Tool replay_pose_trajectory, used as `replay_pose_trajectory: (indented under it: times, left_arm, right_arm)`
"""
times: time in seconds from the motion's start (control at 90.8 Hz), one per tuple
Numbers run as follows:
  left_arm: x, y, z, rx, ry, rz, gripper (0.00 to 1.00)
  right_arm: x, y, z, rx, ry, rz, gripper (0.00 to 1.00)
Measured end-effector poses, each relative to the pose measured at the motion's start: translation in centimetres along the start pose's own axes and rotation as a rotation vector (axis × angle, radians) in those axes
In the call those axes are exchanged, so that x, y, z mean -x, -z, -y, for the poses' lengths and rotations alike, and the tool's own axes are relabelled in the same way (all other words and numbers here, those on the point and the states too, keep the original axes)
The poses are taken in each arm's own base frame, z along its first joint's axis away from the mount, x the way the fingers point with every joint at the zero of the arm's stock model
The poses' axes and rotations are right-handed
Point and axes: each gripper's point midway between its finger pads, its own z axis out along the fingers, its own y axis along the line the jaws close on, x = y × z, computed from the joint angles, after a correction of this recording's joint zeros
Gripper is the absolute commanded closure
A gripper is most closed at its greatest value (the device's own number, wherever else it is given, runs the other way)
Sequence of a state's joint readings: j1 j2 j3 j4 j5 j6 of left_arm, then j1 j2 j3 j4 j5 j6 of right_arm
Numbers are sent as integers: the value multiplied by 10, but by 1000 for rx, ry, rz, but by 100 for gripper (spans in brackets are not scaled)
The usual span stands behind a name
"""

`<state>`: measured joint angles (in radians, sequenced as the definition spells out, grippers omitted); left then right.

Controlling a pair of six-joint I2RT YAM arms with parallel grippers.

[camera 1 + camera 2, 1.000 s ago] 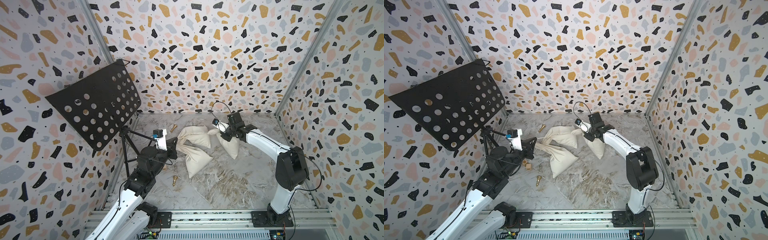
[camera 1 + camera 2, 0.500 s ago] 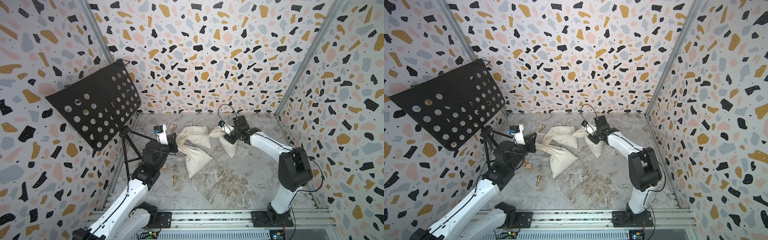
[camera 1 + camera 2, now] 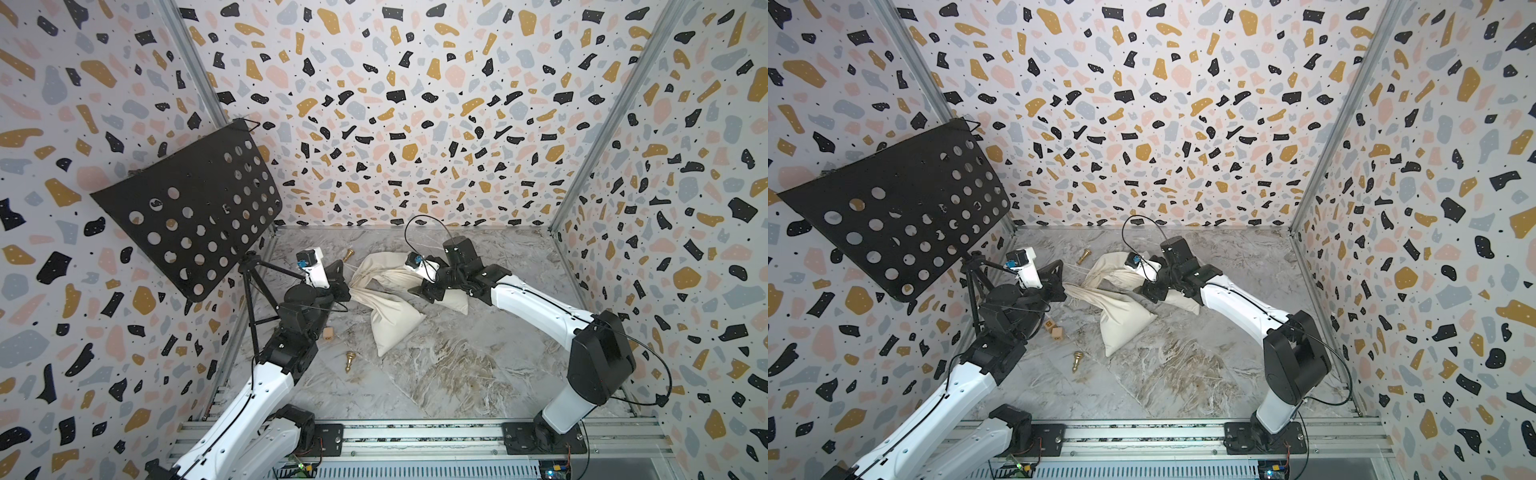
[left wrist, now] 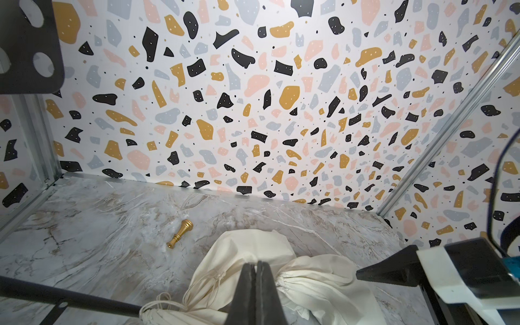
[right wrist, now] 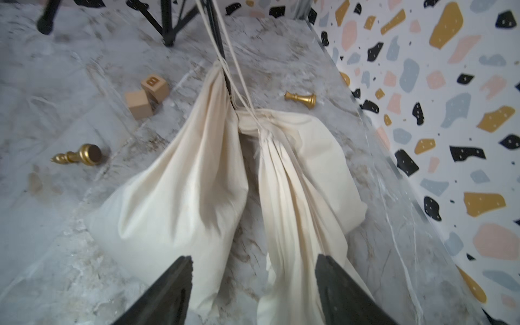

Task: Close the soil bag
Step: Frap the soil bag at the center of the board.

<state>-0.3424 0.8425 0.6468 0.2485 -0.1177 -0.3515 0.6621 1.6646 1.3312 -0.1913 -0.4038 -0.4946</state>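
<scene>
The cream soil bag [image 3: 395, 328] lies slumped on the marble table [image 3: 457, 374] between the arms, the left gripper [image 4: 256, 266] pinched tight on its drawstring [image 4: 163, 299] at the gathered neck, the right gripper [image 5: 253, 261] spread wide over the cloth, holding nothing.

Bright, even light falls from overhead, so the speckled walls [image 3: 415, 104] look pale and the cream bag [image 3: 395, 324] throws only a short, soft shadow on the marble floor [image 3: 436, 374]. Both top views are sharp, the wall pattern stretching toward the corners. The right wrist view is smeared by motion. The left wrist view is crisp, its upper wall glaring white.
</scene>
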Motion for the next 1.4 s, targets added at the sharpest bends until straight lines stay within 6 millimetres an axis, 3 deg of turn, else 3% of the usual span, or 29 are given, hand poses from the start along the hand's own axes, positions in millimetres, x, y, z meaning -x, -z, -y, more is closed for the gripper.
replay_pose_trajectory:
  times: [0.198, 0.418, 0.539, 0.639, 0.705, 0.782, 0.991, 1.156, 1.222, 1.343, 1.398]
  left_arm:
    - [8, 6, 2, -8, 3, 24, 100]
    - [18, 17, 4, -22, 8, 64, 100]
    - [22, 21, 5, -25, 10, 75, 100]
    - [23, 24, 4, -24, 9, 75, 100]
    - [21, 28, 4, -21, 8, 64, 100]
    - [15, 33, 2, -15, 2, 37, 100]
    - [-3, 50, 6, -46, -17, -51, 100]
    - [-11, 57, 17, -109, -23, -87, 100]
    - [-5, 61, 17, -108, -23, -67, 100]
    - [10, 72, 17, -108, -17, -7, 100]
    - [2, 70, 18, -115, -20, -43, 100]
  right_arm:
    - [36, -31, -9, 50, 20, 85, 25]
    - [37, -72, 5, 57, 2, 80, 31]
    - [40, -86, 13, 56, -1, 76, 48]
    - [32, -92, 16, 45, 16, 37, 74]
    - [21, -93, 19, 19, 34, -13, 91]
    - [13, -92, 18, -1, 68, -44, 95]
    - [-7, -59, 21, -41, 114, -75, 93]
    - [-13, -32, 35, -86, 130, -70, 80]
    - [-30, -27, 45, -118, 113, -116, 77]
    - [-112, -7, 84, -216, -11, -318, 76]
    - [-130, -2, 90, -219, -59, -340, 77]
